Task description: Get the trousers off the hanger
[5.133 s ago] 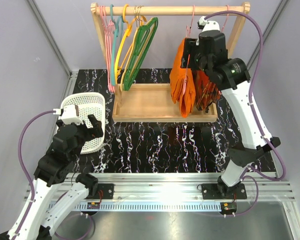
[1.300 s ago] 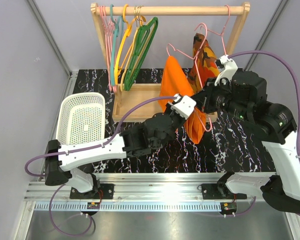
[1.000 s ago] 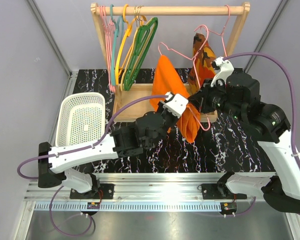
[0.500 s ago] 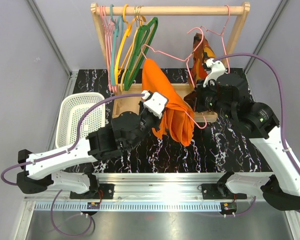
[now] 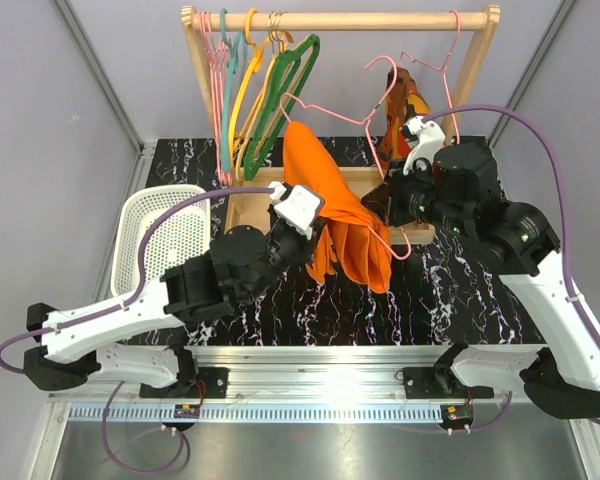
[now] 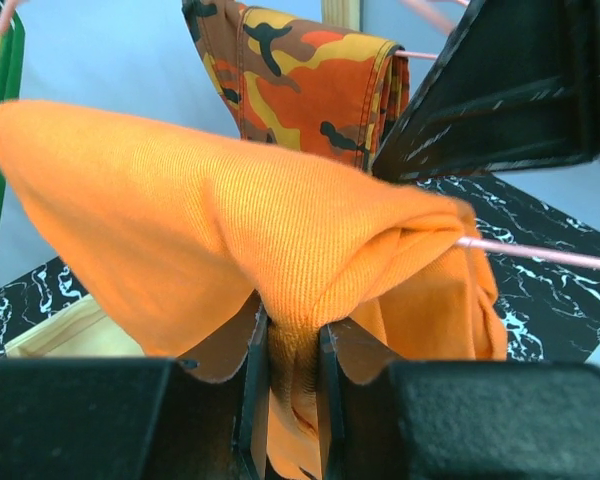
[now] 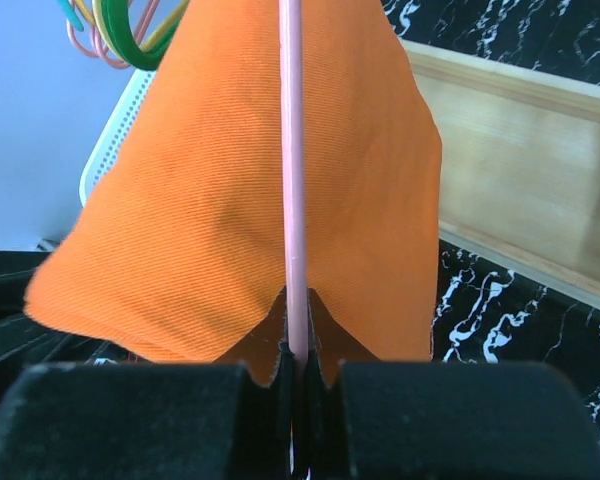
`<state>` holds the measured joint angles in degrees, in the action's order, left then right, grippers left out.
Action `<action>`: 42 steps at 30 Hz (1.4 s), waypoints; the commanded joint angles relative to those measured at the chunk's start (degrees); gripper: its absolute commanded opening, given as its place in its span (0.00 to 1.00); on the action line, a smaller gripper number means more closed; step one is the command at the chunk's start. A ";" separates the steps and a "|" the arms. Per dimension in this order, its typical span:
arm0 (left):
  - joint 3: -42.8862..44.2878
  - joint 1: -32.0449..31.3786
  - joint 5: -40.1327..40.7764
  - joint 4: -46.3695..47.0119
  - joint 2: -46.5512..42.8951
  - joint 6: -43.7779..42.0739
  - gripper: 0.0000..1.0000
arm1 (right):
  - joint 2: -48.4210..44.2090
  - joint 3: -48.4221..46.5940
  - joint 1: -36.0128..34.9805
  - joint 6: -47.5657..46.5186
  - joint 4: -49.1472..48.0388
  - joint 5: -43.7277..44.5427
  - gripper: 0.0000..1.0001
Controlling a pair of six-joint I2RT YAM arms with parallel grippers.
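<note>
The bright orange trousers (image 5: 332,195) drape over the thin pink wire hanger (image 5: 332,108), held in the air in front of the rack. My left gripper (image 5: 318,230) is shut on a bunched fold of the trousers (image 6: 230,210), the fabric pinched between its fingers (image 6: 292,350). My right gripper (image 5: 382,205) is shut on the hanger's pink wire (image 7: 292,150), which runs straight up from its jaws (image 7: 298,355) with the trousers (image 7: 210,220) spread behind it. In the left wrist view the hanger wire (image 6: 540,255) sticks out of the fabric to the right.
A wooden rack (image 5: 340,20) at the back carries green, yellow and teal hangers (image 5: 280,90) and an orange camouflage garment (image 5: 405,100). Its wooden tray base (image 5: 270,205) lies below. A white mesh basket (image 5: 170,240) sits at the left.
The right arm has taken the hanger and trousers off the rack's right end. The left arm has drawn back to the left, pulling the trousers along the wire.
</note>
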<state>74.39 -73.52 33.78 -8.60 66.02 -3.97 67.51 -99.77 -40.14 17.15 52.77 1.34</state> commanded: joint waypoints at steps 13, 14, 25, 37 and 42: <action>7.96 -1.45 0.41 7.72 -9.24 -5.08 0.00 | -10.63 22.05 0.59 2.63 -5.05 -0.29 0.00; 8.14 -1.37 0.50 7.63 -9.33 -5.43 0.00 | -12.12 23.11 0.59 2.89 -4.79 -0.46 0.00; 10.51 -1.37 -1.96 8.25 -9.77 -7.72 0.00 | -20.48 35.95 0.68 6.49 -3.12 -3.19 0.00; 14.64 -1.37 -6.53 3.78 -13.19 -9.13 0.00 | -19.87 42.02 0.59 6.76 -1.79 2.43 0.00; 11.14 -1.45 -5.57 -1.41 -17.49 -10.09 0.00 | -19.17 43.07 0.59 9.12 -2.32 9.10 0.00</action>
<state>84.27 -75.00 29.45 -16.62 52.97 -11.70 48.47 -56.29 -39.79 24.32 52.27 4.14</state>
